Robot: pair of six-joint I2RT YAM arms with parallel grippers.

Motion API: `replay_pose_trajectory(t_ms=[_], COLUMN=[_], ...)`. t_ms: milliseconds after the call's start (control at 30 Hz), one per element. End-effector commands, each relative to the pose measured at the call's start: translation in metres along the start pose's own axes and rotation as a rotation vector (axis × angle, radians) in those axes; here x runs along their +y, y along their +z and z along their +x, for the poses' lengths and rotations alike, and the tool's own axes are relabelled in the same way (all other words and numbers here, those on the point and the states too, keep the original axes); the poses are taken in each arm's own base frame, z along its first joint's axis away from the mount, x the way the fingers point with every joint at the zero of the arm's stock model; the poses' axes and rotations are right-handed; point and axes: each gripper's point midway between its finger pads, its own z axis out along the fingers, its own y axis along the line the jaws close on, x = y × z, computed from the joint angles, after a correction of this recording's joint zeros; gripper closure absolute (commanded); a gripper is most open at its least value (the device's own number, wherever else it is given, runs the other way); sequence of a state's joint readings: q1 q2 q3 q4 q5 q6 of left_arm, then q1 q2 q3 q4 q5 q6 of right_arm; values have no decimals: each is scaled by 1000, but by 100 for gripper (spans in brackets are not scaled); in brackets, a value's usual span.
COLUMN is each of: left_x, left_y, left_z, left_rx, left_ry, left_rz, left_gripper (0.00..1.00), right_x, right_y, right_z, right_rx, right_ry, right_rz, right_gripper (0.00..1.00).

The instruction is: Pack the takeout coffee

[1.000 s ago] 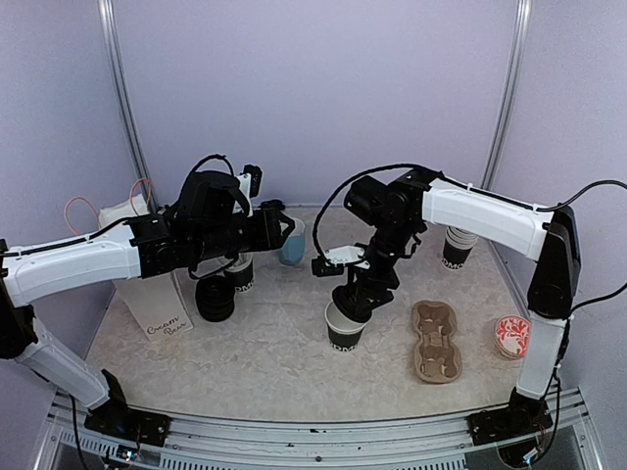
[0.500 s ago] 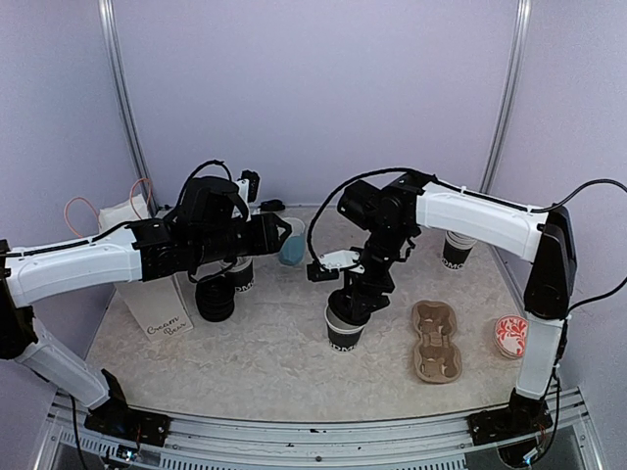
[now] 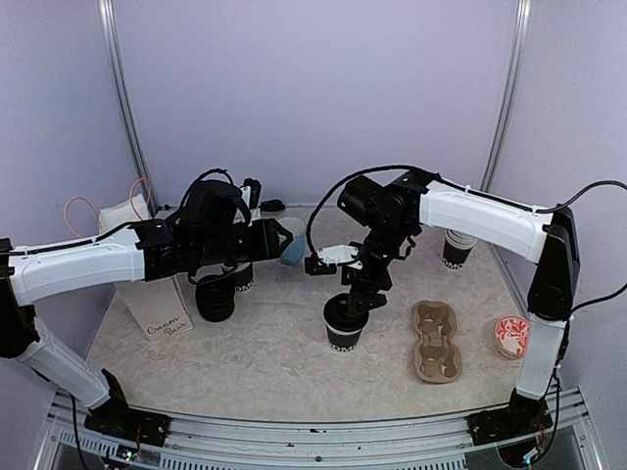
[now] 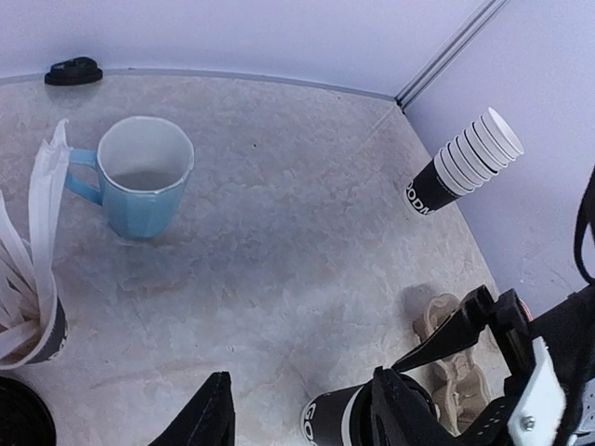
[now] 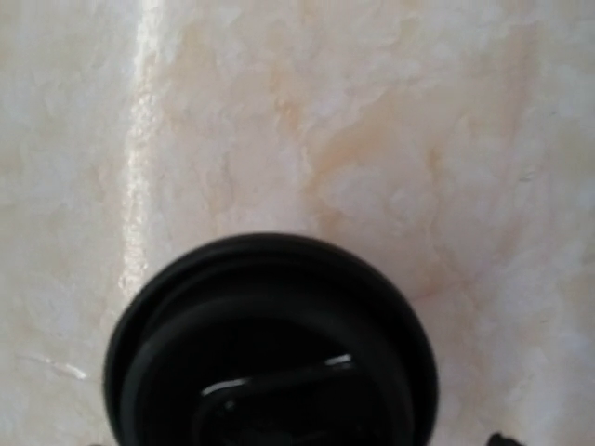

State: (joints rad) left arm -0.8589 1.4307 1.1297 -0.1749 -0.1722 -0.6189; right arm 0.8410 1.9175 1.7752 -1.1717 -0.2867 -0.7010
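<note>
A takeout coffee cup (image 3: 342, 335), black with white lettering, stands mid-table with a round black lid (image 3: 343, 311) on top. My right gripper (image 3: 353, 294) hovers just above that lid. The right wrist view looks straight down on the lid (image 5: 270, 344), whose sides are free of any finger, so the gripper is open. My left gripper (image 3: 282, 238) hangs in the air to the left, open and empty. Between and beyond its fingers in the left wrist view (image 4: 302, 386), the cup (image 4: 330, 418) stands on the table.
A cardboard cup carrier (image 3: 436, 341) lies right of the cup. A stack of cups (image 3: 456, 245) stands at back right. A light blue mug (image 4: 139, 177), a black cup with white sticks (image 4: 28, 325), a pile of lids (image 3: 216, 299) and a white bag (image 3: 162, 304) are on the left.
The right gripper has opened, leaving the black lid on the cup. The left arm has drifted a little lower.
</note>
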Motion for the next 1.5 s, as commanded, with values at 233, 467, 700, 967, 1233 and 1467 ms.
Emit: replay_pose_trajectory(t_ms=[233,467,700,967,1233,1467], left_x=[-59,-77,-81,-74,-63,-43], left_y=[20,29,40,50,56,59], left_z=[67,97,117,135,151,168], left_rx=[280,380,437,486,527,568], left_ry=[-56,-78,-54,-50,-37,-25], left_rz=[204,296,305,286,254,185], left_gripper=[51,50,51,55,64,70], right_x=[-34,-7,1,-6,-6,-8], right_y=[-78,-38,-16,-6,3,19], right_z=[23,54,61,57,46,50], right_rx=[-382,-453,-437,-436,-442,-404], right_ry=[349,541,565,595,594,624], right_rz=[24,-197,-260,-303,-373,-390], right_gripper=[18,18,19,22,36,49])
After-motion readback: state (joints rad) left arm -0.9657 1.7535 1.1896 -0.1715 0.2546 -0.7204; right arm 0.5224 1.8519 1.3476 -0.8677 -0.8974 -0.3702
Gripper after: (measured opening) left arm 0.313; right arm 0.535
